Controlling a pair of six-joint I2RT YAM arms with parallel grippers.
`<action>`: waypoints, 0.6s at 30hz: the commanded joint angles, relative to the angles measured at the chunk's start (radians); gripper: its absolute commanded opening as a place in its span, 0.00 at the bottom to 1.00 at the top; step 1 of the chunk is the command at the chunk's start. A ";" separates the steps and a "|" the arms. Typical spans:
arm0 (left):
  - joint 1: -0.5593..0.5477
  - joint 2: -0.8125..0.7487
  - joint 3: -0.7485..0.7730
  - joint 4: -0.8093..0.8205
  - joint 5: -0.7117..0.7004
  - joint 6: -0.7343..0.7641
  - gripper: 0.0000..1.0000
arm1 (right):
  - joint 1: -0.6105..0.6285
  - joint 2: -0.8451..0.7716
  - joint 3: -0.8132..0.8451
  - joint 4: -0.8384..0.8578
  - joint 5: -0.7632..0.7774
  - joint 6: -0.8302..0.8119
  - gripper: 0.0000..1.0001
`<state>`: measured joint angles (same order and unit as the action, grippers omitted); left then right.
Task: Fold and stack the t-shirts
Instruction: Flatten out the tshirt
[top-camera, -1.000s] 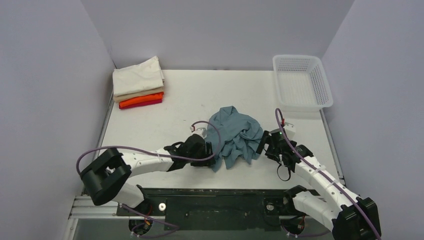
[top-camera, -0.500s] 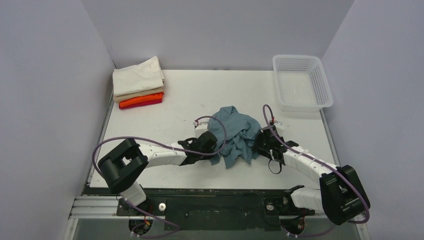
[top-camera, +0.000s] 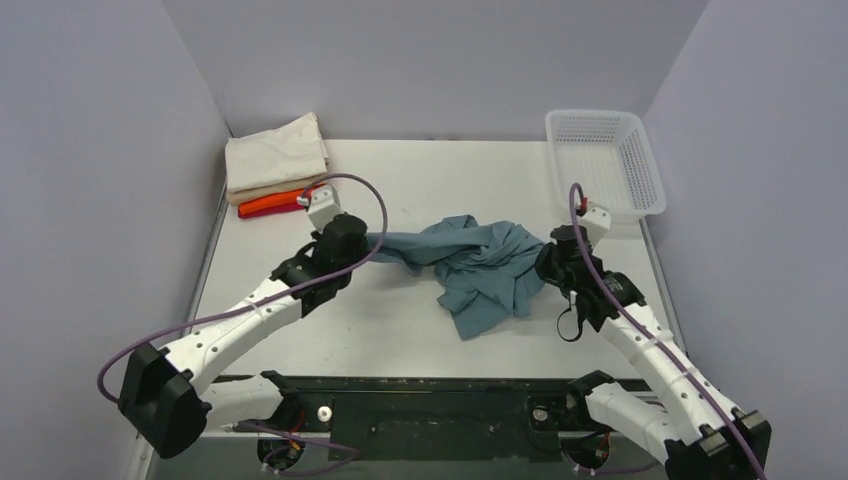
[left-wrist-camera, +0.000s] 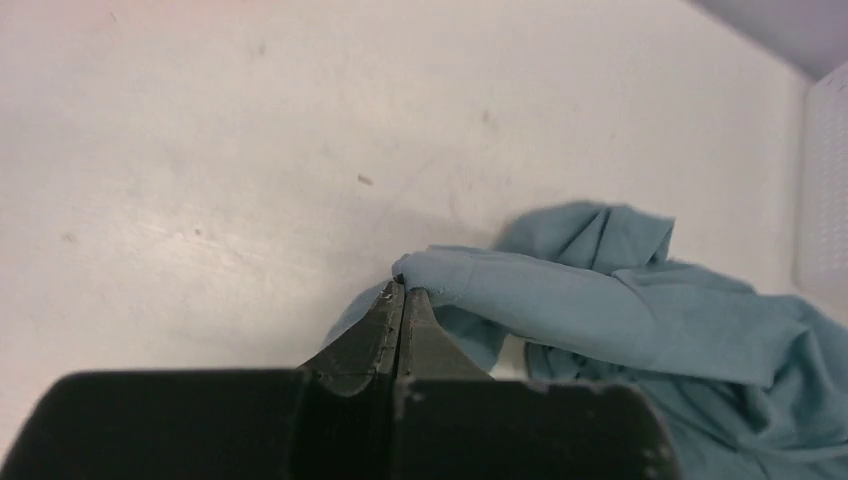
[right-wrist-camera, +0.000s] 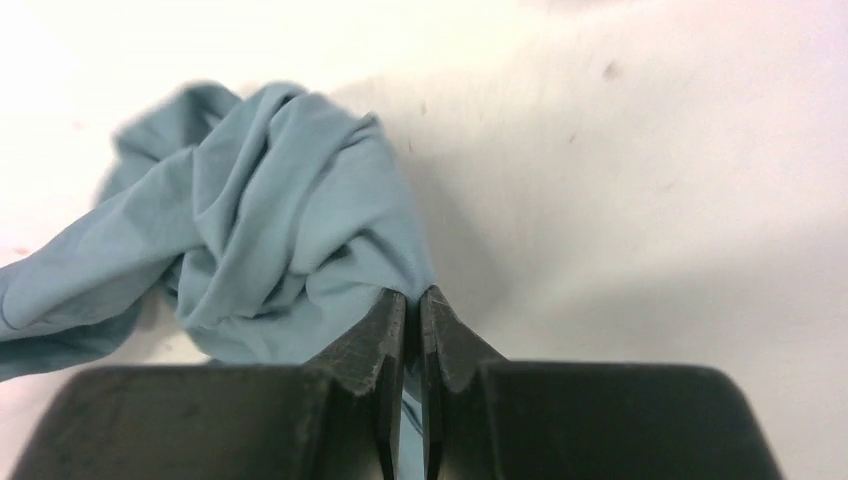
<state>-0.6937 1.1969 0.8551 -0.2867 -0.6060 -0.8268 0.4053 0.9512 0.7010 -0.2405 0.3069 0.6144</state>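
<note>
Progress: folded cream, tan, orange and red cloth t-shirts (top-camera: 277, 165) stacked far left of white plastic mesh basket (top-camera: 603, 165).
Pending: crumpled dusty teal-blue cloth t-shirt (top-camera: 480, 270), near-left of basket, unfolded, pinched at opposite ends by left gripper (left-wrist-camera: 402, 292) and right gripper (right-wrist-camera: 412, 300).

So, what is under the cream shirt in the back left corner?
Under the cream shirt lie a tan shirt, an orange shirt and a red shirt at the bottom. The left arm hides their right ends.
</note>
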 joint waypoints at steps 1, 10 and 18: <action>0.053 -0.139 0.161 -0.033 -0.127 0.127 0.00 | -0.011 -0.103 0.205 -0.147 0.167 -0.108 0.00; 0.070 -0.316 0.506 0.016 -0.284 0.401 0.00 | -0.013 -0.089 0.764 -0.264 0.036 -0.268 0.00; 0.070 -0.408 0.629 0.045 -0.307 0.540 0.00 | -0.012 -0.110 0.953 -0.331 -0.150 -0.313 0.00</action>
<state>-0.6312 0.7986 1.4338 -0.2737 -0.8768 -0.3923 0.3992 0.8371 1.6123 -0.5327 0.2462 0.3428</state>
